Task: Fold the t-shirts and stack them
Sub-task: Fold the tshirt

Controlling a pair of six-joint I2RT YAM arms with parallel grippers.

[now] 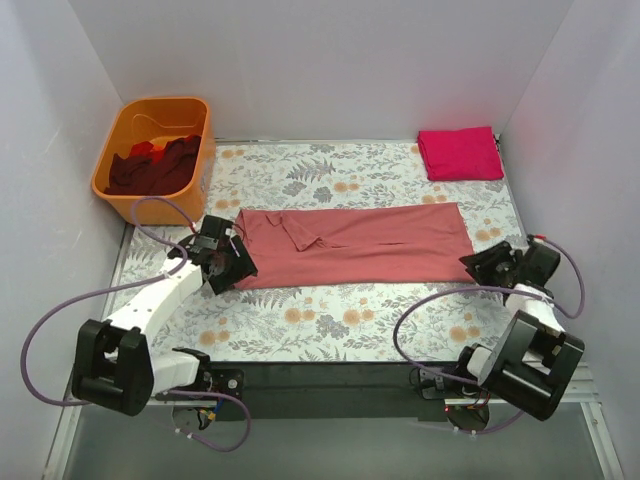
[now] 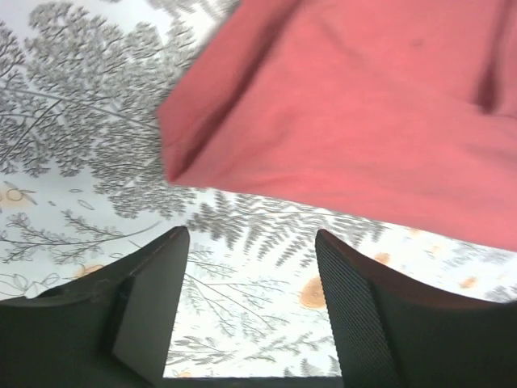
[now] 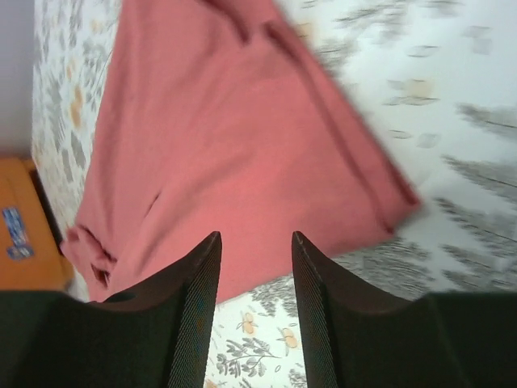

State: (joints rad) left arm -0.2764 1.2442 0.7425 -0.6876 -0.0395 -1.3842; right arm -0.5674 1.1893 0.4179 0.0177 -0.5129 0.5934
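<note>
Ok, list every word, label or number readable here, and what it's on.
None can be read.
Blue sticker on the orange plastic tub: too blurred to read.
Salmon-pink cloth t-shirt, folded magenta t-shirt, floral table cover: no print visible.

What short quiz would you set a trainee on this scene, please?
1. True or false: the folded bright magenta cloth t-shirt lies at the far right corner of the floral-covered table.
2. Where are the dark maroon cloth t-shirts? A: in the orange plastic tub. B: on the floor. C: on a shelf.
3. What do the left hand and the right hand hold, at the ends of the long dusty salmon-pink cloth t-shirt?
Key: 1 true; 2 A; 3 nothing, both hands are open and empty.
</note>
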